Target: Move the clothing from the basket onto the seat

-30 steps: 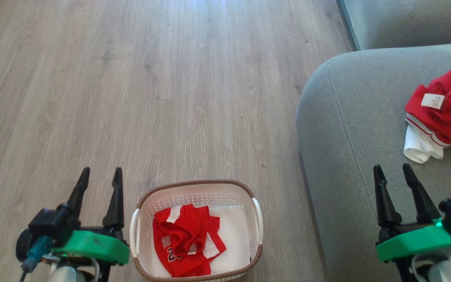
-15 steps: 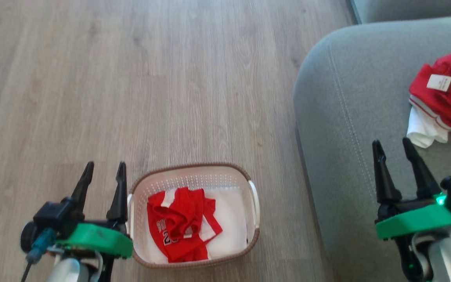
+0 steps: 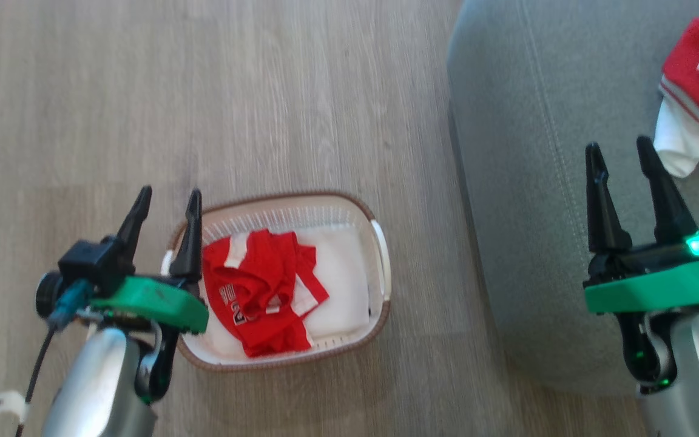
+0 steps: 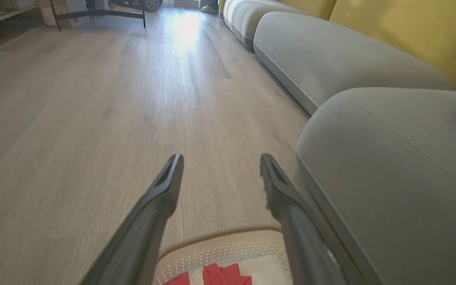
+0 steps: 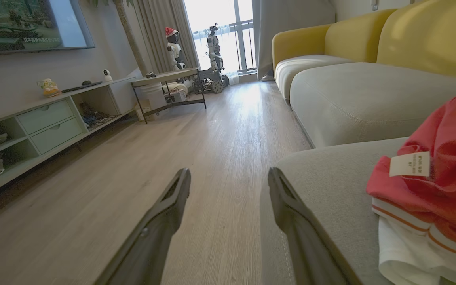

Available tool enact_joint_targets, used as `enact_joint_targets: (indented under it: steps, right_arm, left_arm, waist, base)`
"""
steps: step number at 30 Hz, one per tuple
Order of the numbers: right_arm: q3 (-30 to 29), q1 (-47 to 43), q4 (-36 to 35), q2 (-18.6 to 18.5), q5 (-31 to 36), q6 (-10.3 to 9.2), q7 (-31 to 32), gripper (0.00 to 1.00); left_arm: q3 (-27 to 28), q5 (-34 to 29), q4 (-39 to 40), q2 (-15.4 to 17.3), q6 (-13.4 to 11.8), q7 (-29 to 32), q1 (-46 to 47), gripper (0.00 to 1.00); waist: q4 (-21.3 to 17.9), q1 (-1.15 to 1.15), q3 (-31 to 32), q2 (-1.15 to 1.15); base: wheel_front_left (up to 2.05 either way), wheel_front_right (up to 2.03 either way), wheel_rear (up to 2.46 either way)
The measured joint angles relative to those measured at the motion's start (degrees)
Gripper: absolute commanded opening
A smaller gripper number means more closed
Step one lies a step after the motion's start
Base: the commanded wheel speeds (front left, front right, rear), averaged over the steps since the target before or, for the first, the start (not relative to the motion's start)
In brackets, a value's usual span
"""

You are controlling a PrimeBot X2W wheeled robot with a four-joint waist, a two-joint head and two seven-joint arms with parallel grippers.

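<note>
Over the basket (image 3: pixel 301 195) rim now sit the left jaws, wide and empty, earlier beside it; right jaws, wide too, hover above the seat (image 3: pixel 519 182).

The garment (image 3: pixel 258 291) at seven o'clock is bright red with white bands and lettering; the basket (image 3: pixel 301 215) cream, perforated, brown-rimmed. The tagged garment (image 3: pixel 692 73) at two o'clock: red, white trim, red stripes. The seat (image 3: pixel 525 182) grey-green; floor (image 3: pixel 143 91) pale woodgrain.
</note>
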State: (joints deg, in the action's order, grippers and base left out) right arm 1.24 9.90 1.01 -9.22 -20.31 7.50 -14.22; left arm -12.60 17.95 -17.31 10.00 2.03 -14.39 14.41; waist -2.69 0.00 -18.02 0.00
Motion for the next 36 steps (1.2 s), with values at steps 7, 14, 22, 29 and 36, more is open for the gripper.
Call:
enact_joint_targets:
  steps: [7,14,22,29,36]
  right_arm:
    - [0.4,3.6,-2.4,0.2,0.3,0.0,-0.2,1.0]
    - [-0.9,6.0,-6.9,1.1,1.6,0.0,-0.3,1.0]
    - [-1.2,8.7,-11.6,2.0,2.3,0.0,-0.4,1.0]
    - [-1.2,11.3,-13.9,2.6,2.7,0.0,-0.4,1.0]
    - [-0.9,13.3,-15.9,3.6,2.7,0.0,-0.4,1.0]
  left_arm:
    - [-0.4,-0.7,-7.4,-0.1,1.6,0.0,6.6,1.0]
    - [-2.7,-0.8,-18.5,-0.4,3.9,-0.1,13.2,1.0]
    - [-6.0,0.0,-32.7,-0.9,5.1,0.8,23.3,1.0]
    - [-10.6,3.2,-43.3,-1.3,5.1,3.9,30.2,1.0]
    - [-14.7,6.1,-48.1,-1.2,5.1,7.0,35.9,1.0]
  waist:
    - [-1.5,0.0,-6.3,0.0]
    - [-2.7,0.01,-12.0,0.0]
    - [-3.7,0.01,-18.7,0.0]
    - [-4.9,0.01,-24.2,0.0]
    - [-6.2,0.01,-28.8,0.0]
  base:
    - [0.0,0.0,0.0]
    - [0.0,0.0,0.0]
    - [0.0,0.0,0.0]
    - [0.0,0.0,0.0]
    - [0.0,0.0,0.0]
